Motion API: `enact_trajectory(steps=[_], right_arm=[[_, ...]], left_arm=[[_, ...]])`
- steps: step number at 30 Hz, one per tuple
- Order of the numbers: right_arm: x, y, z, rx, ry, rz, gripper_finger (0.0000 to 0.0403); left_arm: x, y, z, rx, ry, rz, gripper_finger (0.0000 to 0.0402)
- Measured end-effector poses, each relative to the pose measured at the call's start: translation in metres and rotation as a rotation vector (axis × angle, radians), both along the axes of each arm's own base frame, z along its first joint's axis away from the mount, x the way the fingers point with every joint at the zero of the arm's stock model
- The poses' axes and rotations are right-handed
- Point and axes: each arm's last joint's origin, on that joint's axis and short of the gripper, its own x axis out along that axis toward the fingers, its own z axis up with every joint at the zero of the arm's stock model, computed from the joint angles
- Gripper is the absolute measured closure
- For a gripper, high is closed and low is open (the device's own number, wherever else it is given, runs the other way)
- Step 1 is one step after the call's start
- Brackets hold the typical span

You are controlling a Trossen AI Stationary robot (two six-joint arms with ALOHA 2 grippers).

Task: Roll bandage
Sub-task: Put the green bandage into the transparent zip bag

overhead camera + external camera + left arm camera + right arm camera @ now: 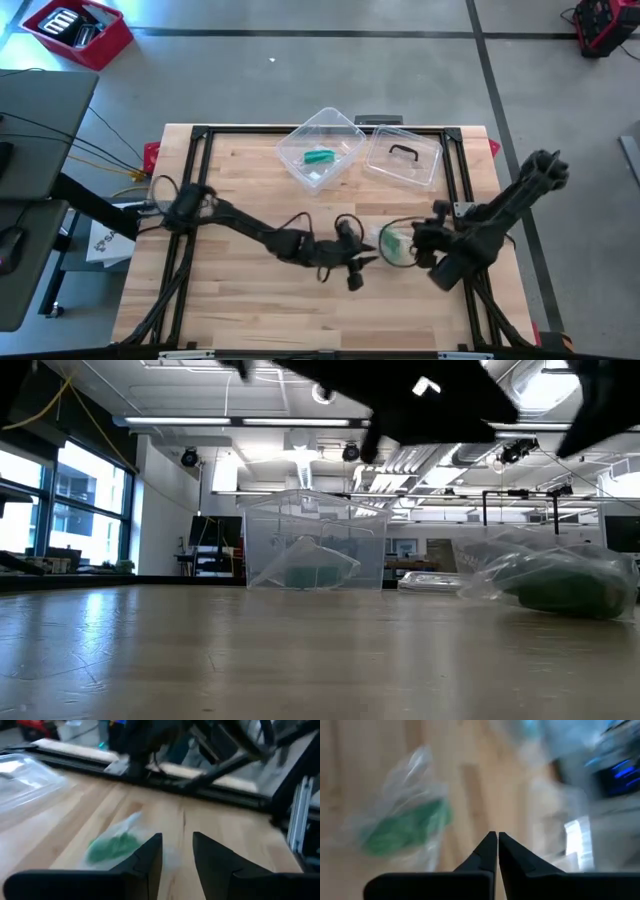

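Bandage (393, 246): green roll inside a clear plastic bag (386, 232), lying on the worktop (230, 300) right of centre, between the two claws. Low view shows the bag (545, 582) flat on the wood with the green mass (565, 592) inside. Nothing has hold of it.

Left claw (358, 272): just beside the bag, on its left and toward the near edge. Fingers (150, 857) parted a moderate gap, nothing between them; in the left wrist view the bagged bandage (112, 847) sits just ahead and off to one side of the tips.

Right claw (420, 243): just right of the bag. Fingers (487, 851) pressed together at the tips, gripping nothing; the right wrist view has the green roll (402, 830) in its bag ahead and to the side, blurred. Neither claw touches the plastic.

Further back: open clear bin (322, 148), tilted, near the far edge at centre, with a second green item (319, 157) inside. Its lid (404, 158) lies flat just to the right, dark handle up. In the low view the bin (312, 540) stands well behind the bag.

Off the worktop, far left on the floor: red crate (78, 30).
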Motion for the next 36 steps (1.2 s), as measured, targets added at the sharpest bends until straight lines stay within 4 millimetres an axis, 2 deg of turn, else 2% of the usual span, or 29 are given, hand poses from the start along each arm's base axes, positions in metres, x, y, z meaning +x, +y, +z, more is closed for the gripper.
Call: enact_trajectory(steps=[3, 6, 11, 17, 21, 24, 30, 36], right_arm=[[-0.016, -0.017, -0.016, 0.199, -0.026, -0.038, 0.0379], [-0.027, -0.031, -0.036, 0.400, -0.078, -0.056, 0.0347], [-0.039, -0.052, -0.069, 0.611, -0.158, -0.071, 0.0287], [-0.041, -0.061, -0.097, 0.721, -0.278, -0.065, 0.0250], [-0.034, -0.057, -0.101, 0.792, -0.350, 0.030, 0.0244], [-0.031, -0.056, -0.095, 0.798, -0.349, 0.089, 0.0245], [-0.027, -0.052, -0.076, 0.838, -0.382, 0.078, 0.0247], [-0.022, -0.051, -0.081, 0.822, -0.405, -0.036, 0.0247]], left_arm=[[0.017, 0.015, -0.022, -0.040, -0.093, -0.022, 0.0314], [0.032, 0.033, -0.042, -0.105, -0.106, -0.057, 0.0330], [0.050, 0.050, -0.077, -0.170, 0.079, -0.117, 0.0357], [0.039, 0.043, -0.098, -0.131, 0.366, -0.090, 0.0382], [0.035, 0.038, -0.099, -0.108, 0.414, -0.078, 0.0390], [0.034, 0.035, -0.099, -0.106, 0.414, -0.083, 0.0392], [0.034, 0.032, -0.098, -0.097, 0.399, -0.074, 0.0392], [0.034, 0.032, -0.098, -0.094, 0.395, -0.068, 0.0392]])
